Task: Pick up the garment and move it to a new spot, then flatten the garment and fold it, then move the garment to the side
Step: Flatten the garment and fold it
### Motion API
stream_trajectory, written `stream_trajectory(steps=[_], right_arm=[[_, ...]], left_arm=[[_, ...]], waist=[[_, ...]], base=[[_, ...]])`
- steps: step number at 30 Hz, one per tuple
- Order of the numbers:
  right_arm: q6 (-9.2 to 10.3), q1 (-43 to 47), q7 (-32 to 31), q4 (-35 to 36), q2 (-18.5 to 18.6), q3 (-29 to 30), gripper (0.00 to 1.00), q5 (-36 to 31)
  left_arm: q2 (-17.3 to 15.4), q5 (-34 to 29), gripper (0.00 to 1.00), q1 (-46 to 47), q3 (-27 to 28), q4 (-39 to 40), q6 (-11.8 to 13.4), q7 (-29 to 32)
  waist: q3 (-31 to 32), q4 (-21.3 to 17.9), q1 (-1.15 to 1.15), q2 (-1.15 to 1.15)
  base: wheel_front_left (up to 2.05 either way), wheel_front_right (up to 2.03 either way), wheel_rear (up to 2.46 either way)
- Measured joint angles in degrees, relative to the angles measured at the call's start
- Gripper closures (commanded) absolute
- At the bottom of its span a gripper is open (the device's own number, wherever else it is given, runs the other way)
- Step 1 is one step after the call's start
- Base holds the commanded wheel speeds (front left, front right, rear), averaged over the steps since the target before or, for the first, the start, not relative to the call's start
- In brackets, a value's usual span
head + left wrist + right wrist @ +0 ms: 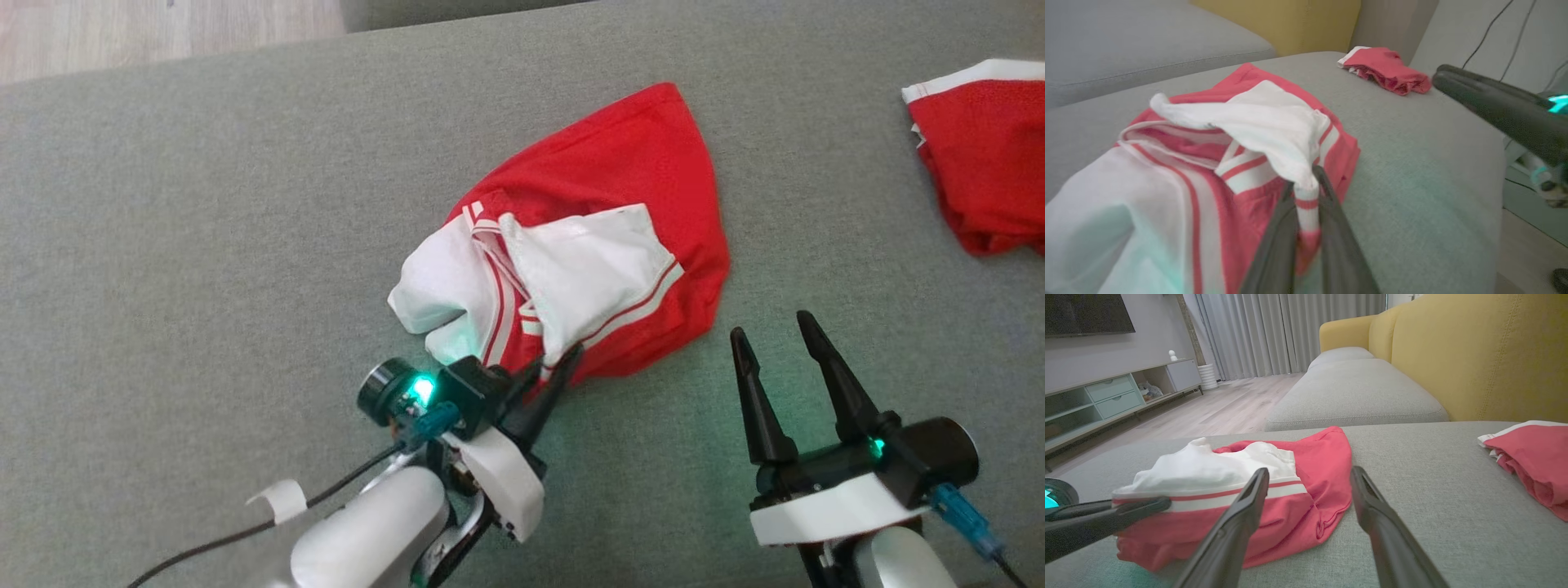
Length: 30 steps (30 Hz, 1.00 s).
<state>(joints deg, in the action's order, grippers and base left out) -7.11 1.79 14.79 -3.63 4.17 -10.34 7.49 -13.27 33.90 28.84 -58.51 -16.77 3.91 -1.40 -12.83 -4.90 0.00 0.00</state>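
Observation:
The garment (620, 188) is a crumpled red piece with white panels and red-and-white striped trim, lying mid-cushion; it also shows in the left wrist view (1257, 118) and the right wrist view (1314, 469). My left gripper (557, 361) sits at its near edge, fingers pinched on the white striped hem (1304, 179). My right gripper (771, 325) stands open on bare cushion just right of the garment, its fingers (1249, 506) apart with nothing between them.
A second red and white garment (988, 155) lies bunched at the far right of the grey sofa cushion (204, 204). A yellow backrest (1474, 355) rises behind it. Wooden floor (122, 33) lies beyond the cushion's far edge.

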Motion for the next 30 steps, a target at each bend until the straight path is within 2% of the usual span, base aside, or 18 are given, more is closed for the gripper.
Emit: stream_trajectory(steps=[5, 10, 11, 12, 15, 20, 23, 25, 27, 30], right_arm=[[0.0, 0.01, 0.0, -0.14, -0.01, -0.26, 0.0, 0.07], [0.0, -0.09, 0.0, -0.76, -0.07, -2.43, 0.0, 0.21], [0.0, -0.1, -0.01, -0.91, -0.14, -2.92, 0.0, 0.48], [0.0, -0.1, -0.01, -0.91, -0.14, -2.92, 0.0, 0.48], [0.0, -0.16, 0.0, -1.59, -0.31, -4.12, 0.0, 1.08], [0.0, 0.1, 0.0, -1.78, -0.47, -3.86, 0.0, 1.09], [0.0, 0.85, 0.0, -1.69, -0.58, -2.91, 0.0, 1.09], [0.0, 1.62, 0.0, -1.66, -0.63, -2.15, 0.0, 1.09], [0.0, 2.07, 0.0, -1.24, -0.62, -1.6, 0.0, 1.05], [0.0, 2.37, -0.01, -0.51, -0.56, -1.19, 0.0, 1.01]], left_arm=[[1.21, -1.35, 1.0, 3.76, -0.85, -1.79, -5.44, -2.35], [3.41, -5.64, 1.0, 21.92, -0.83, -6.04, -9.73, -2.46], [4.26, -4.66, 1.0, 25.9, 0.08, -7.28, -10.26, -2.45], [4.26, -4.66, 1.0, 25.9, 0.08, -7.28, -10.26, -2.45], [6.39, 0.15, 1.0, 39.1, 2.67, -12.11, -11.06, -2.57], [6.23, 7.57, 1.0, 52.49, 5.31, -14.93, -11.39, -7.47], [5.28, 10.9, 1.0, 58.5, 6.38, -14.8, -11.49, -9.81], [3.56, 13.34, 1.0, 59.68, 6.37, -14.18, -11.49, -10.04], [0.94, 16.03, 1.0, 57.66, 6.15, -13.01, -11.49, -9.96], [-4.44, 20.18, 1.0, 48.62, 5.01, -10.13, -11.49, -8.72]], waist=[[0.88, -0.18, 0.0, 0.0], [1.57, -1.44, 0.0, 0.0], [1.72, -1.9, 0.0, 0.0], [1.72, -1.9, 0.0, 0.0], [2.37, -4.1, 0.0, 0.0], [4.12, -5.66, 0.0, 0.0], [5.06, -5.27, -0.01, 0.0], [5.36, -4.46, -0.01, 0.0], [5.51, -3.43, -0.01, 0.0], [5.32, -1.66, -0.01, 0.0]], base=[[0.0, 0.0, 0.0], [0.0, 0.0, 0.0], [0.0, 0.0, 0.0], [0.0, 0.0, 0.0], [0.0, 0.0, 0.0], [0.0, 0.0, 0.0], [0.0, 0.0, 0.0], [0.0, 0.0, 0.0], [0.0, 0.0, 0.0], [0.0, 0.0, 0.0]])
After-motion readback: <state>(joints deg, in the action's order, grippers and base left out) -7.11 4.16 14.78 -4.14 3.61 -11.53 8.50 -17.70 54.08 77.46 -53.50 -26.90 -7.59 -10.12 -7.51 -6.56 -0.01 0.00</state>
